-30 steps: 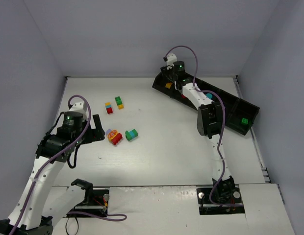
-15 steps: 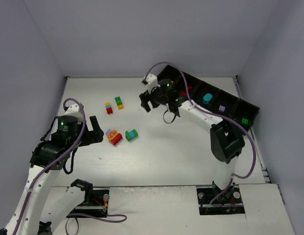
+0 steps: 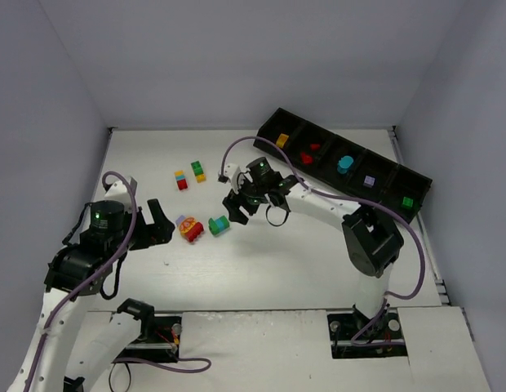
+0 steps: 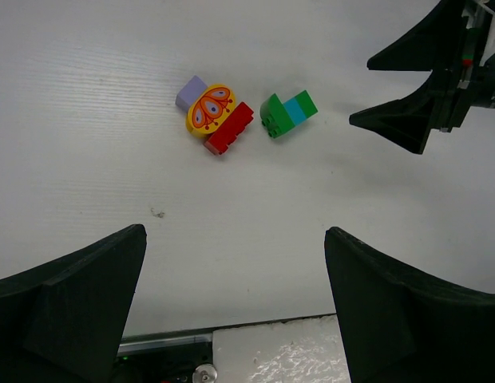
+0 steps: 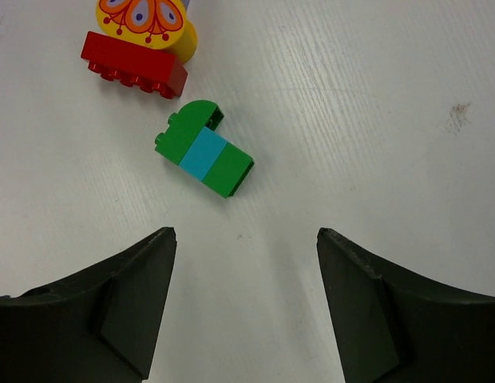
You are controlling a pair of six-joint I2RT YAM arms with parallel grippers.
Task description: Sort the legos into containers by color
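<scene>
White worktop is carrying everything. A long black tray is lying slantwise at 2 o'clock of the worktop, five compartments in a row. Going from its 10 o'clock end:
- the first is holding a yellow brick
- the second, red bricks
- the third, a teal brick
- the fourth, a small purple brick
- the fifth, a green brick

Over mid worktop the right hand is hovering, fingers spread wide, gripping nothing. A green-teal-green brick is lying just at its 7 to 8 o'clock in the top view, apart from the fingers.

At 9 o'clock of the worktop the left hand is sitting, also wide open and empty.

Between the two hands a cluster is lying: red brick, lilac brick and yellow round piece, all touching. The round piece is showing a printed orange petal pattern with blue spots.

At 11 o'clock of the cluster two small stacks are sitting near each other, a yellow-teal-red stack and a green-yellow stack.
</scene>
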